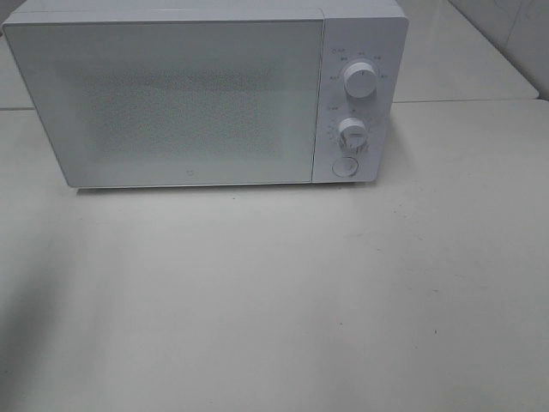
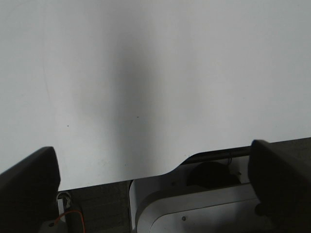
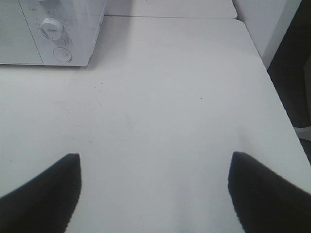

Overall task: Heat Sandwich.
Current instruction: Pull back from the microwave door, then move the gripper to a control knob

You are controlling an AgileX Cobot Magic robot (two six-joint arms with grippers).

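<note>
Shut microwave (image 1: 171,94) is sitting at the far counter (image 1: 274,300) edge, left hand (image 2: 154,170) and right hand (image 3: 155,184) both hanging wide open.

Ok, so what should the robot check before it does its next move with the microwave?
1. Microwave door open: not ok, it is shut.
2. Sandwich located: cannot tell, no view shows it and the door hides the inside.
3. Left gripper open and empty: ok.
4. Right gripper open and empty: ok.
5. Round button under the two knobs unblocked: ok.
</note>
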